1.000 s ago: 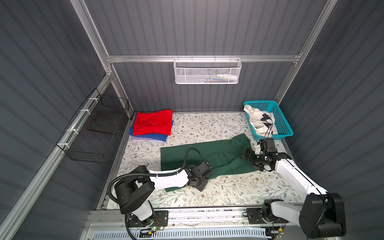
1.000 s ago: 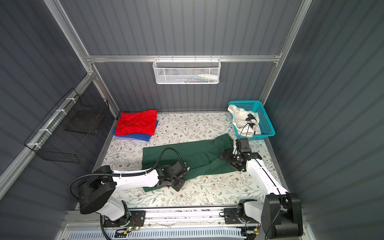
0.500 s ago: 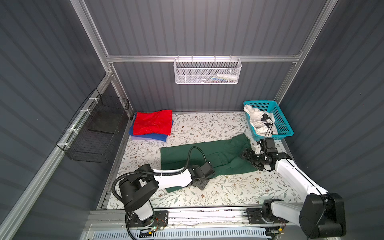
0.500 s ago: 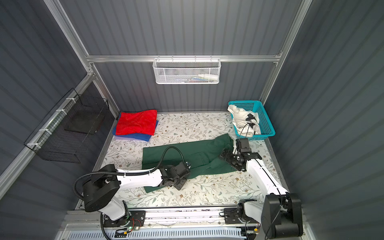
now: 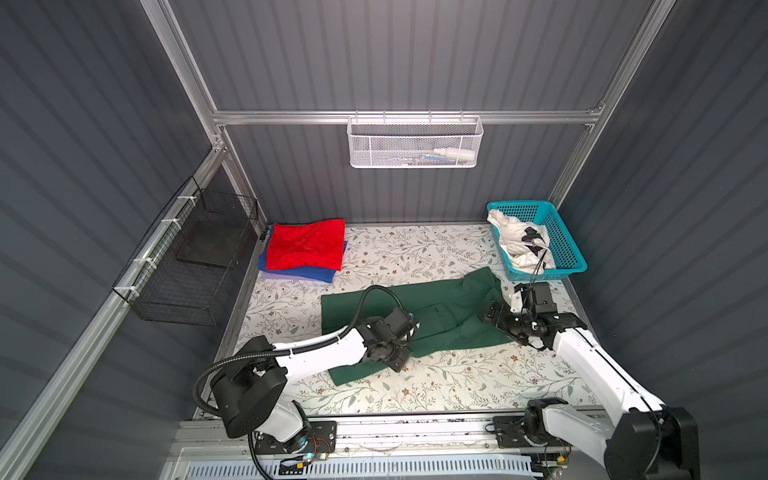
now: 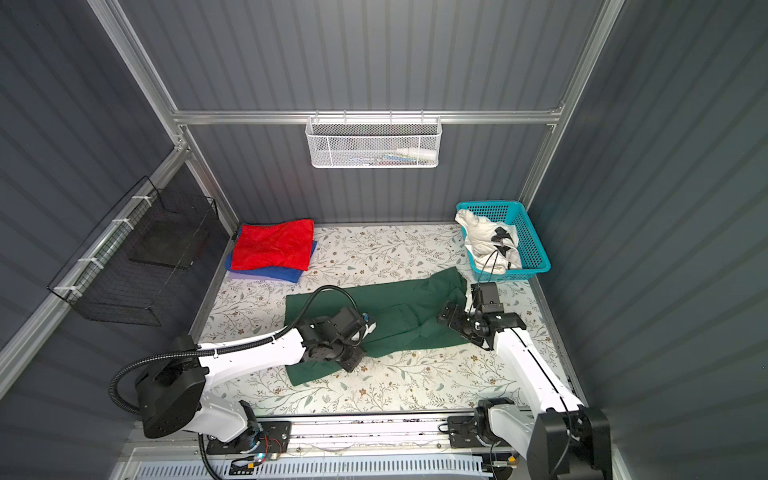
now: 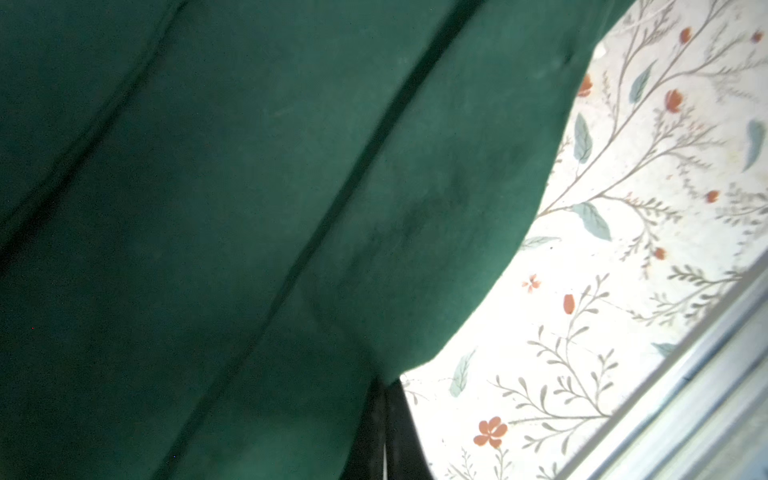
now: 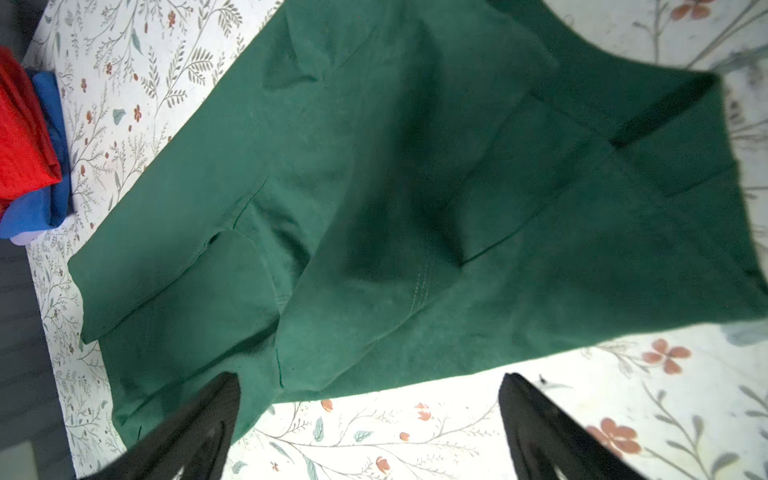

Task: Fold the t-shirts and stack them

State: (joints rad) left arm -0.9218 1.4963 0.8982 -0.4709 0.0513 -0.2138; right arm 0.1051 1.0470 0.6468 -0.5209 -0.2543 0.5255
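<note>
You have two shirts finished, as far as the views show. The bright red folded t-shirt (image 5: 305, 245) lies squarely on top of the royal blue folded t-shirt (image 5: 309, 272) at the far left corner of the floral-patterned table (image 5: 415, 253). A pale sliver (image 5: 270, 275) peeks from under the blue one, too small to tell what it is. The large dark green t-shirt (image 5: 451, 316) is the one in hand. It lies stretched across the middle of the table as a long strip, and the right wrist view shows some layers turned in along its length. It is nowhere near a compact packet, though, and it sits well apart from the stack. Your left gripper (image 7: 385, 399) is clamped on the near edge of that green cloth, which rises from the pinch in the left wrist view. Your right gripper (image 8: 372, 378) hangs over the end of the shirt nearest the basket, jaws spread wide with nothing between them. The white t-shirt with black marks (image 5: 519, 245) lies crumpled in the turquoise plastic lattice basket (image 5: 571, 253) at the far right, untouched. By my reckoning you are about halfway. The green one needs its folds finished and a trip onto the stack, and the white one needs everything.
</note>
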